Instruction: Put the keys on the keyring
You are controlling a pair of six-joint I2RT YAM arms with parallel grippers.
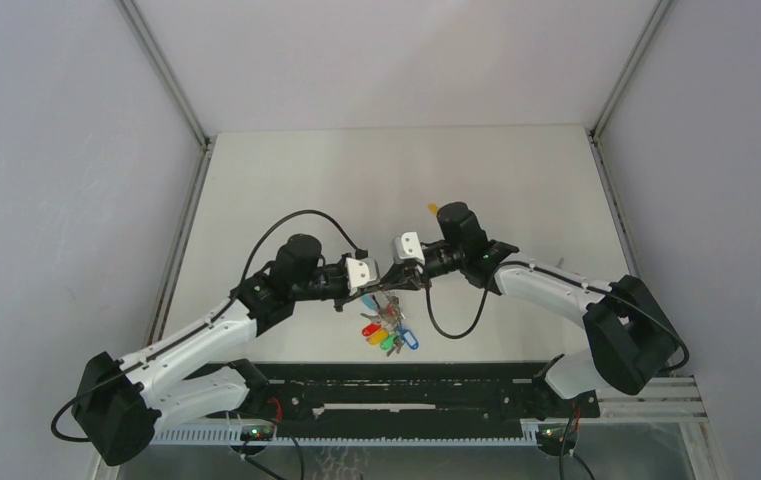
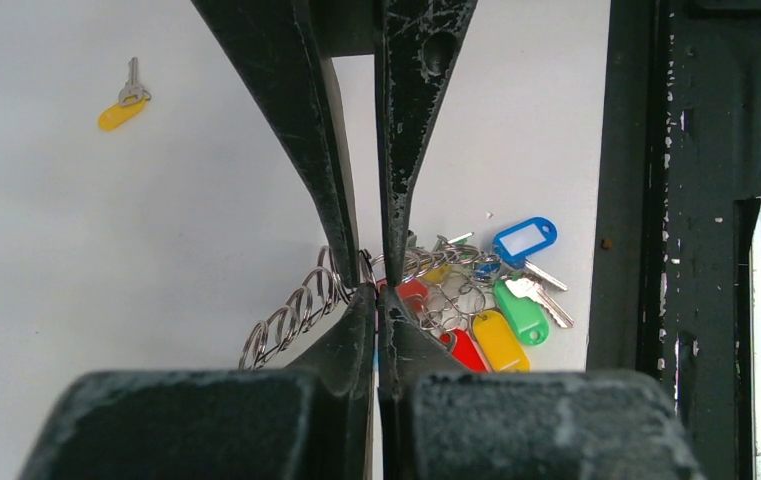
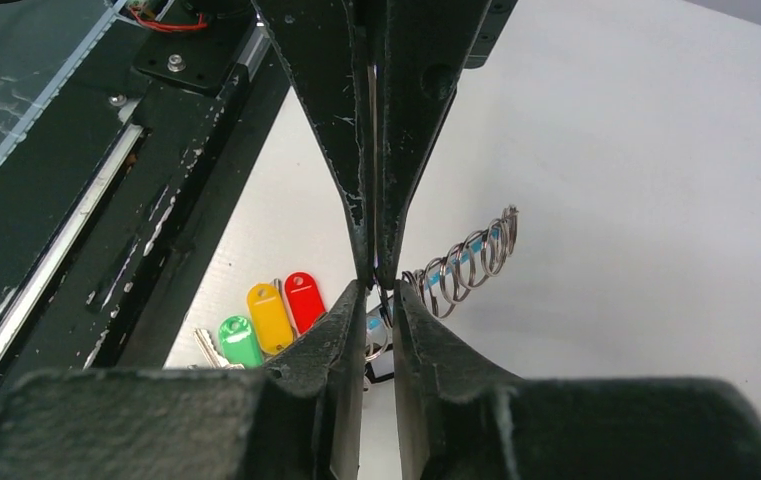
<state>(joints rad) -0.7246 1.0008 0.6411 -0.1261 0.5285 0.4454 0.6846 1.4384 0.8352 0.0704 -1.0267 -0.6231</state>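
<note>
Two grippers meet tip to tip above middle of table (image 1: 286, 180). Left gripper (image 2: 376, 292): jaws pressed together, pinching keyring (image 2: 456, 295) wire at tips. Right gripper (image 3: 379, 290): jaws narrow, thin slit between them; keyring wire with cyan bit sits in slit, cannot tell if gripped. Row of small split rings (image 3: 466, 258) strung along loop beside fingertips. Blue, green, yellow and red tags bunched beneath, near black rail (image 2: 696, 200). Loose yellow-tagged key (image 2: 123, 103) flat on table, well apart from keyring.
</note>
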